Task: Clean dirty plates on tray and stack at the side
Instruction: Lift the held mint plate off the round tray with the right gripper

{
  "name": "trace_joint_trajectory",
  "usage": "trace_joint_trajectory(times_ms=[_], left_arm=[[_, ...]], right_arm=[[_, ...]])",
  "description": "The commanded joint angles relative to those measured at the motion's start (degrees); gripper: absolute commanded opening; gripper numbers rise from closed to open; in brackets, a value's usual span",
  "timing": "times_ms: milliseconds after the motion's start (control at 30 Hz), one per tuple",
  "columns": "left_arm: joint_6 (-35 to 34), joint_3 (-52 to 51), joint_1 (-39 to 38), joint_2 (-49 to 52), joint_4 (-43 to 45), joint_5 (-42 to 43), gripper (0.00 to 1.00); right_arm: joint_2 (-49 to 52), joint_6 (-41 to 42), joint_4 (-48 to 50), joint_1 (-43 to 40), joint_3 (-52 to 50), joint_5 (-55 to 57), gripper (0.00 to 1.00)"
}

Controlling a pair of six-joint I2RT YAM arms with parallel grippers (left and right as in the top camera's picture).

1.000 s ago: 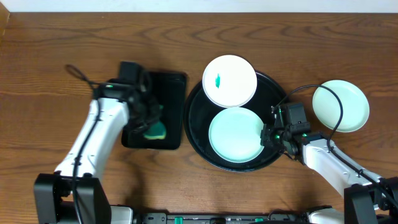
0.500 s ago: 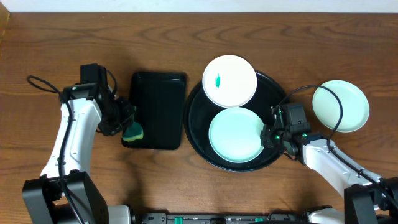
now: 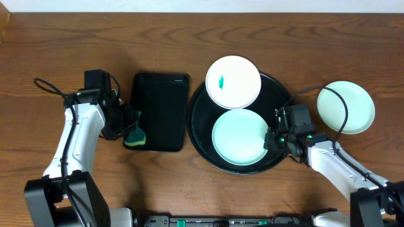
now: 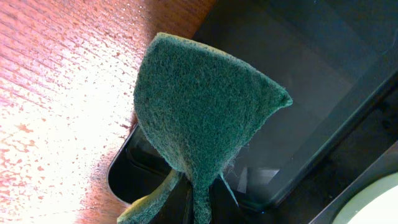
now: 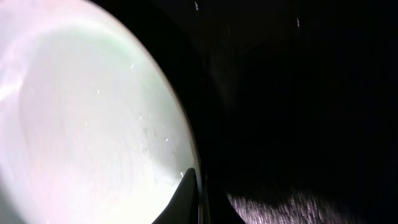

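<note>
Left wrist: the left jaws' tips show, pinching the sponge.

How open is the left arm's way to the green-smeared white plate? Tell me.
Probably open: the left gripper, shut on the green sponge, has only the low rectangular black tray between it and the green-smeared white plate.

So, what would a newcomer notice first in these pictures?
The large round black tray mid-table stands out, carrying a white plate with a green smear at its far side and a clean-looking mint plate nearer the robot. A third plate lies on the table to the right. The left tool holds a green sponge at the left edge of the rectangular tray.
</note>
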Motion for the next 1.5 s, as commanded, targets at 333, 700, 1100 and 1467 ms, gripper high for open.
trace_joint_trajectory(times_ms=[333,700,1100,1467], left_arm=[[1.38,-0.63,0.15,-1.27,1.53,0.02,0.08],[3.10,-0.63,-2.25,-1.27,1.51,0.00,0.08],[4.81,-0.66,-5.38,-1.25,5.14,-3.67,0.07],[6.08,-0.92,-5.38,-1.25,8.02,-3.67,0.08]], right_arm=[[-14.34,-0.15,-12.00,-1.22,2.36,-2.36,0.01],[-15.34,4.15,-10.86,-1.44,3.02,-4.46,0.01],[-14.38,7.93,-11.08,-2.01,9.09,-4.46,0.01],[-1.44,9.86,-11.69,-0.04,23.37,-4.07,0.01]])
